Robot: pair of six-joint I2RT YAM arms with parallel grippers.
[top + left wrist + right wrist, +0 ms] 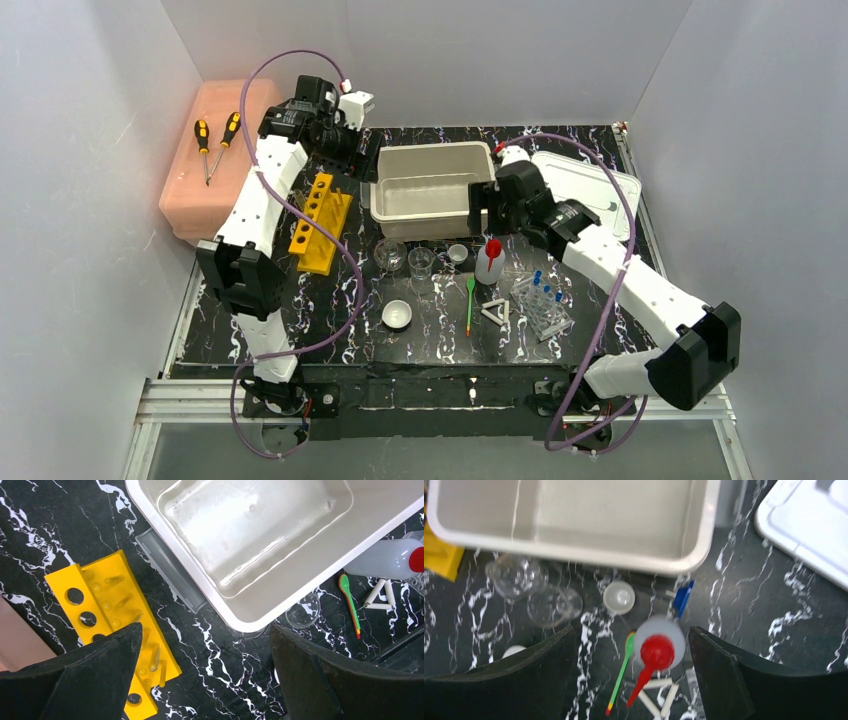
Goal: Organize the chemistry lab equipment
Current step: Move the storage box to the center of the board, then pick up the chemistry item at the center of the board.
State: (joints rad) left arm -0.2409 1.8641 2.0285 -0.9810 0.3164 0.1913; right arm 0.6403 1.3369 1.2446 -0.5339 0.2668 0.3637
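The red-capped white squeeze bottle [489, 262] [659, 647] stands upright on the black marble table. My right gripper [486, 222] [631, 630] hangs over it, open, with a gap between the bottle and each finger. Beside the bottle lie the green spoon [469, 303] [621, 672] and the white triangle [496, 311] [659, 692]. Clear glass beakers [390, 255] [516, 575] and a white bowl [397, 315] sit to the left. My left gripper [345, 150] [206, 630] is open and empty above bare table, between the yellow slotted rack [321, 222] [105, 610] and the bin.
A beige bin [432, 213] [240, 620] [574, 555] stands at the back centre, with its white lid [590, 190] [804, 525] to the right. A clear rack of blue-capped tubes [542, 305] sits by the triangle. The pink box [210, 190] with two screwdrivers is at the far left.
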